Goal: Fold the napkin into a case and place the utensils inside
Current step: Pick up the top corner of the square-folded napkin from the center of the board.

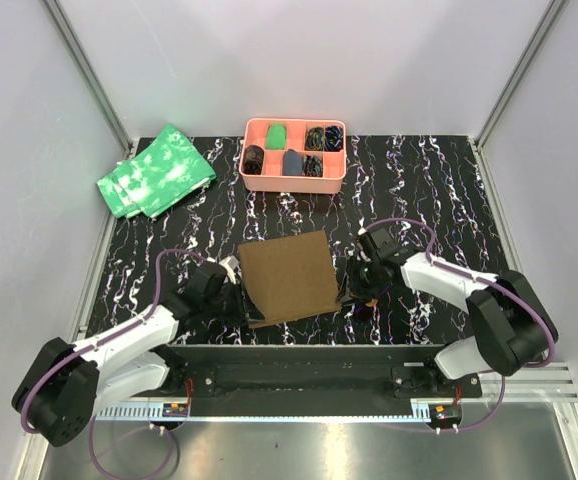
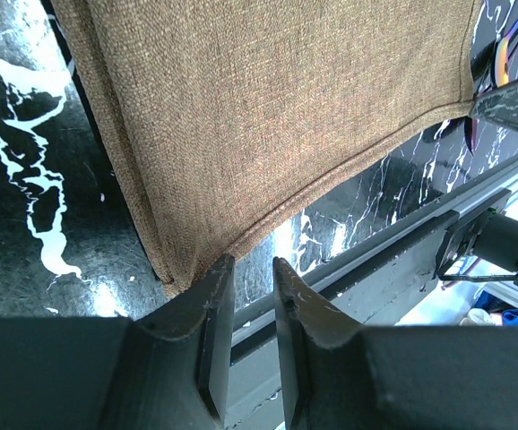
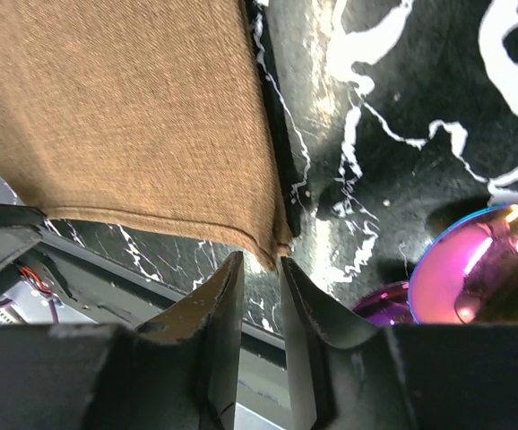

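I count one brown napkin (image 1: 287,277), one pink tray (image 1: 294,183), at least two green cloths (image 1: 156,172), my left pincer (image 2: 252,269) and right pincer (image 3: 259,264).

No text, label, brand name, number or sign can be read in any view. The small fittings on the frame rail (image 1: 299,372) behind the left gripper (image 2: 252,262) and the right gripper (image 3: 260,260) are too small to show any marking.
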Controlling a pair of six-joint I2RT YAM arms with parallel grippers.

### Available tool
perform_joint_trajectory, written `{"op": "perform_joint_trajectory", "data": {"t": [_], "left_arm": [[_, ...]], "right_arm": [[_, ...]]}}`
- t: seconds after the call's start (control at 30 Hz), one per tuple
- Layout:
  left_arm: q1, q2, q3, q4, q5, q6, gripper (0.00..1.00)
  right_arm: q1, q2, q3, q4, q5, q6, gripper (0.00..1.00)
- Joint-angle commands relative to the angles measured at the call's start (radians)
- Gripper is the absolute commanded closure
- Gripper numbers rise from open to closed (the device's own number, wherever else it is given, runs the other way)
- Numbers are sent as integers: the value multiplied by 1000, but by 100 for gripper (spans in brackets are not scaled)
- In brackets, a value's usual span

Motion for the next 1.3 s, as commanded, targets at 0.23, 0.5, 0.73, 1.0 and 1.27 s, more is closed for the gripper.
{"op": "perform_joint_trajectory", "data": {"t": [0.23,0.5,0.73,1.0,1.27], "left_arm": [[-12,-17,30,17,12,-6,74],[-14,-29,26,18,2,-12,74],[-14,-8,-10,26,-32,-17,74],[-14,-80,-20,5,-58,-44,74],[-14,-48,-74,-5,-95,-69,77]], "right_arm": [[9,42,-4,84,-6,16,75],[9,-13,11,40,2,6,91],[9,-53,82,-52,2,-33,90],[34,22,142,26,-113,-31,96],[83,280,398,185,-248,5,99]]}}
